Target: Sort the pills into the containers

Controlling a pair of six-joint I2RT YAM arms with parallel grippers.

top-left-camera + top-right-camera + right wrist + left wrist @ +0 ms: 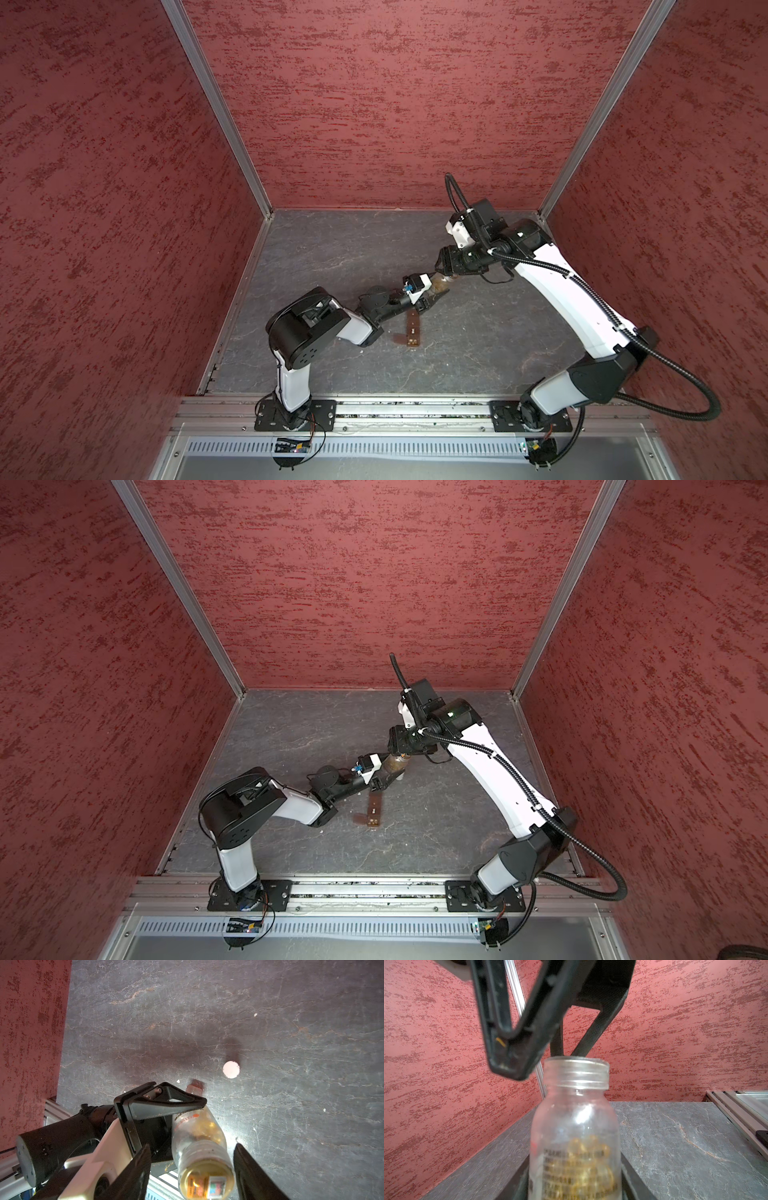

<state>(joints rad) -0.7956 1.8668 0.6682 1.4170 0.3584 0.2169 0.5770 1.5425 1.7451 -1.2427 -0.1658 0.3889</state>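
My left gripper [432,297] [575,1186] is shut on a clear bottle [440,284] [577,1126], tilted above the table with its mouth open. Yellowish pills [588,1157] lie inside it. My right gripper [442,270] [193,1147] is open at the bottle's mouth. Its jaws stand on either side of the threaded neck [204,1153], with a gap on one side. The containers [412,328] [374,810], cells in a long brown box, lie on the table in front of the bottle. Tiny whitish pills [412,341] show in the near end cell.
A white round cap [231,1069] lies on the grey stone table [478,332], beyond the bottle. Small white specks [255,1014] dot the surface. Red textured walls [374,104] enclose the table on three sides. A metal rail [415,409] runs along the front.
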